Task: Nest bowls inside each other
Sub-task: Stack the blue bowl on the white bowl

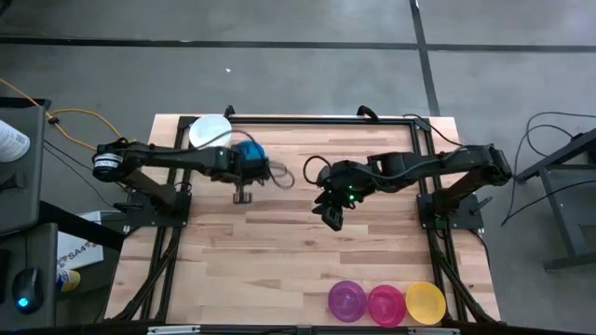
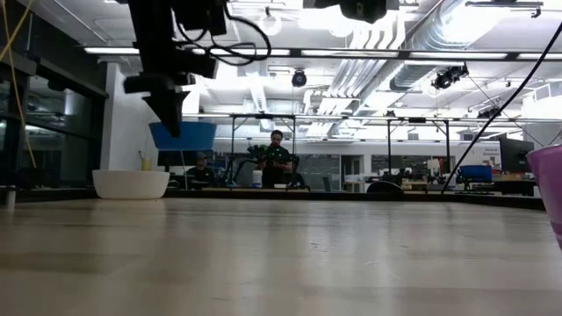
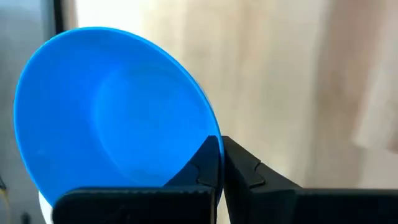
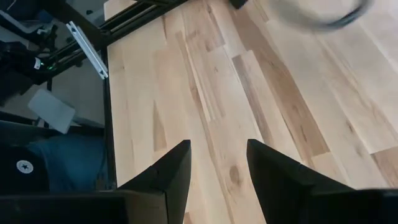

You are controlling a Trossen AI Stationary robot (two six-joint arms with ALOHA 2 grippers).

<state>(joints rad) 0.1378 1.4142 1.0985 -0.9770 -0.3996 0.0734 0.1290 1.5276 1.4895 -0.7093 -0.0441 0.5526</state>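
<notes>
My left gripper (image 2: 172, 128) is shut on a blue bowl (image 1: 250, 154), held in the air over the table's far left part. A white bowl (image 1: 209, 130) rests on its base near the far edge, just left of the blue one. Three bowls stand in a row at the near edge: purple (image 1: 346, 301), magenta (image 1: 386, 303) and yellow (image 1: 426, 301). Above the table's middle, my right gripper (image 1: 332, 216) is open and has only bare wood between its fingers (image 4: 171, 171). My left gripper pinches the blue bowl's rim (image 3: 208, 146), with one finger inside the hollow and one outside the wall. The fingers slant down onto it from above. The bowl is lifted clear of the table, mouth up and about level (image 2: 183, 134).
Black frame rails (image 1: 279, 119) run along the table's far edge and sides. A loose dark cable (image 1: 282, 174) hangs by the left wrist. Bare wood (image 1: 279, 261) lies between the arms and the near-edge bowls. People sit in the room behind the table (image 2: 277, 162).
</notes>
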